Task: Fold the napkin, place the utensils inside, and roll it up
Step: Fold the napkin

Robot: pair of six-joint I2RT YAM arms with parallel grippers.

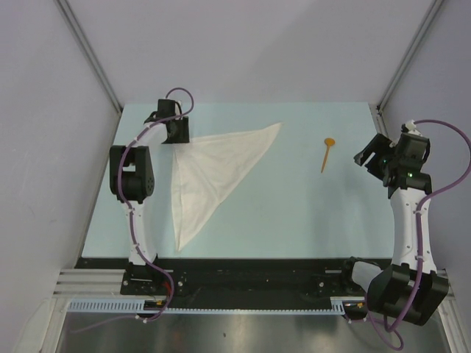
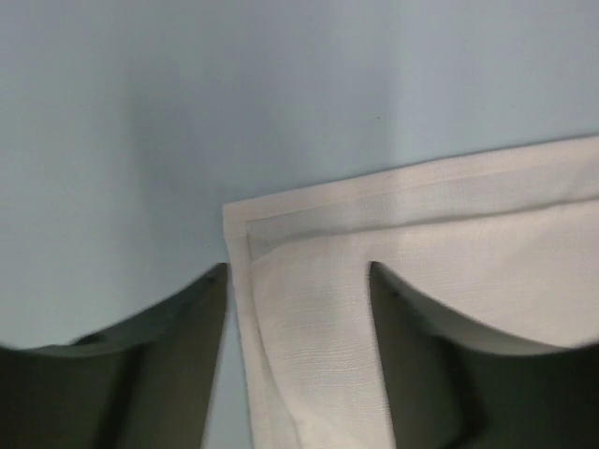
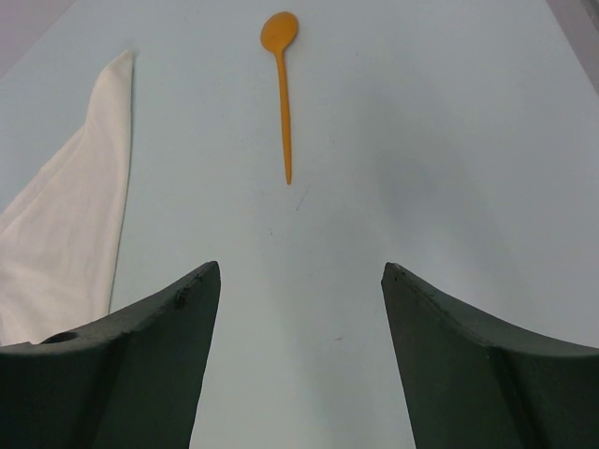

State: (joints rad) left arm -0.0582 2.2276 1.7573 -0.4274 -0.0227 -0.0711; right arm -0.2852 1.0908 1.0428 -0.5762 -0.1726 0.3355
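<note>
Across the counter (image 1: 294,213), a corner of the folded napkin (image 1: 213,173) is being straddled by the parted left claw (image 2: 299,318) while the spoon (image 1: 327,153) is being faced by the parted right claw (image 3: 299,309), seemingly for pickup.

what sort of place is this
Probably a robot lab test cell: a pale-blue table walled by plain white panels, left arm and right arm bolted at its edge, napkin and spoon laid out.
</note>
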